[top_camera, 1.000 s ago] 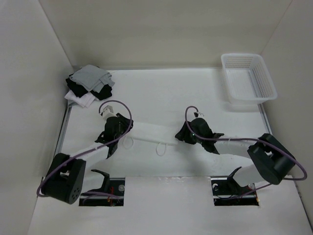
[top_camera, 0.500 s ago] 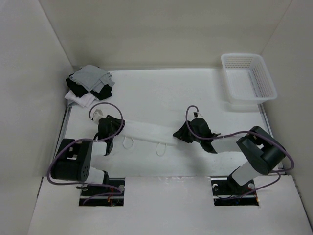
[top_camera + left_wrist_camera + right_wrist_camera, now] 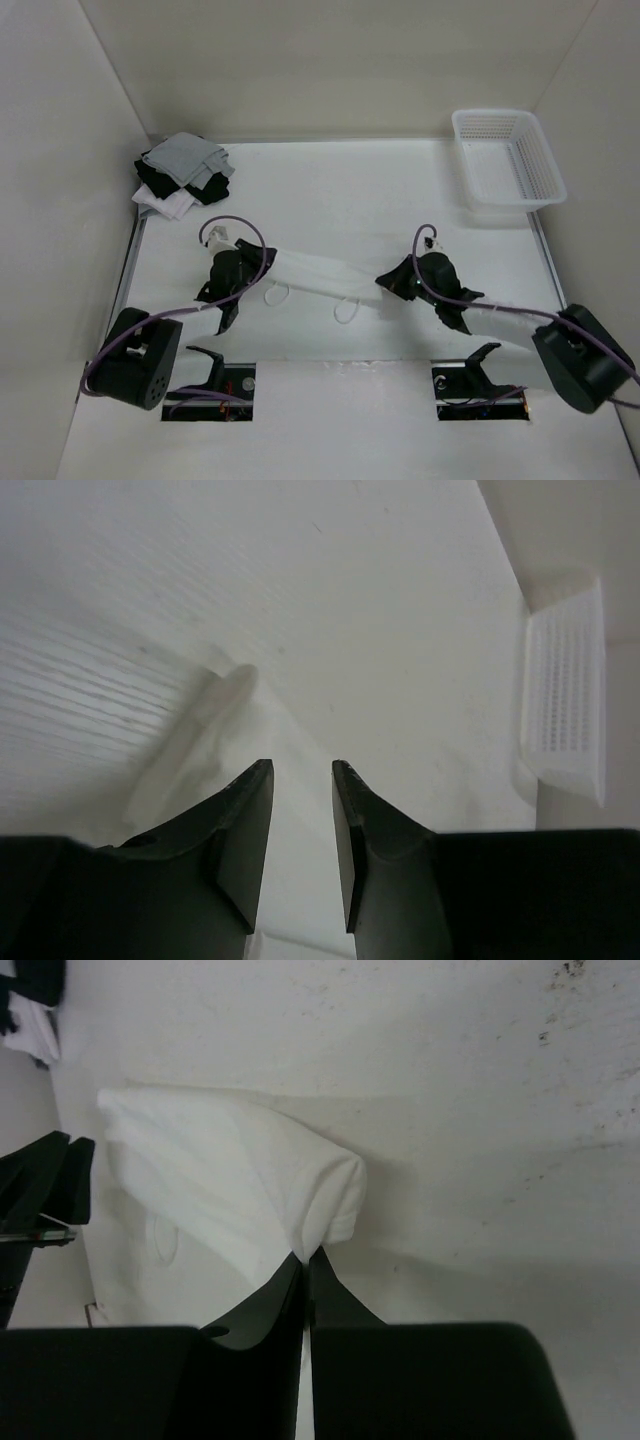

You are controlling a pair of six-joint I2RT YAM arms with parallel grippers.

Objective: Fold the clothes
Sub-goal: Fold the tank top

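Note:
The clothes [image 3: 320,272] are one white garment, drawn out as a long band across the table's middle. Two thin string loops [image 3: 347,310] trail from its near edge. My right gripper [image 3: 385,283] is shut on the garment's right end. In the right wrist view its closed tips [image 3: 305,1253] pinch a bunched fold of the cloth [image 3: 220,1160]. My left gripper [image 3: 252,268] sits at the garment's left end. Its jaws [image 3: 302,765] stand parted, with white cloth [image 3: 190,740] just ahead. I cannot tell whether its pads touch the fabric.
A stack of grey, black and white garments [image 3: 183,172] lies in the far left corner. A white mesh basket [image 3: 497,113] stands at the far right, also seen in the left wrist view [image 3: 565,700]. White walls close in the table on three sides.
My right gripper has closed on the garment's right end and moved right and nearer. The garment has shifted and stretched with it. The left arm has changed its pose beside the left end.

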